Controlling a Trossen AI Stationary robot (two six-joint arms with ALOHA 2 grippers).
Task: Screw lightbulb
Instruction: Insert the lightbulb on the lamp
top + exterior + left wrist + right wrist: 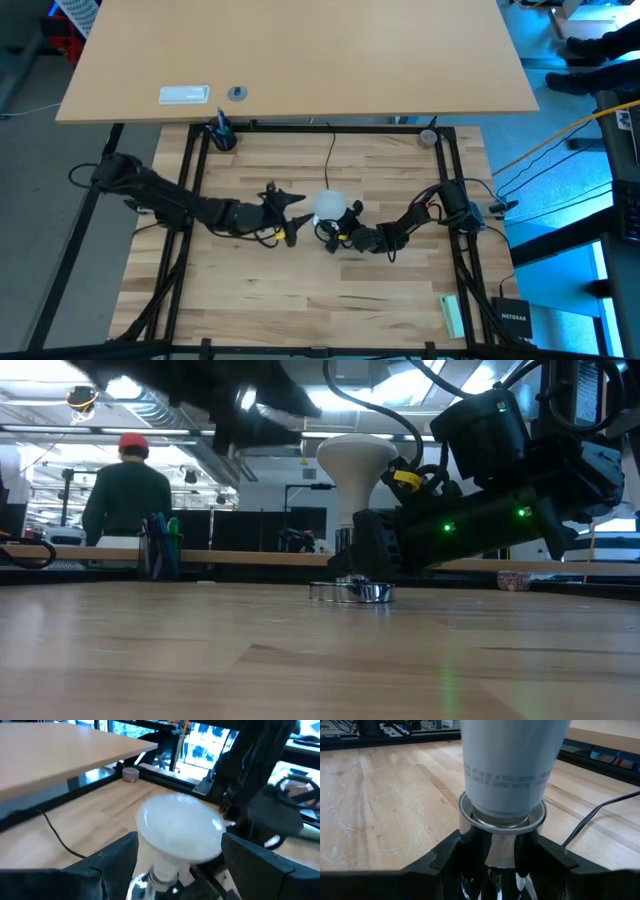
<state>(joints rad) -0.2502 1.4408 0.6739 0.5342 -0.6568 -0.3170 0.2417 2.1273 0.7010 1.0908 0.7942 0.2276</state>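
Note:
The white lightbulb (355, 460) stands upright, its narrow base down in the round silver socket (350, 591), which rests on the table's middle. The socket's thin black cord (331, 150) runs toward the far edge. My right gripper (345, 235) comes from the right, low and nearly level, and is shut on the socket. My left gripper (180, 865) hovers to the left of the bulb's globe (180, 830), higher up and open. Its two fingers (120, 857) stand wide on either side in front of the globe without touching it. My right gripper pinches the socket's chrome barrel (495, 847), just under its rim (470, 812), between its two fingers (452, 855). The fingers come nearly level from the table's right side. The socket stands upright on the table with the bulb's neck (510, 785) rising out of it.
Black frame rails (200, 160) run along the table's sides. A blue-and-black item (220, 133) sits at the far left corner, a small round thing (428, 137) at the far right, a pale green block (452, 315) near the front right. A person (128, 490) stands beyond the table.

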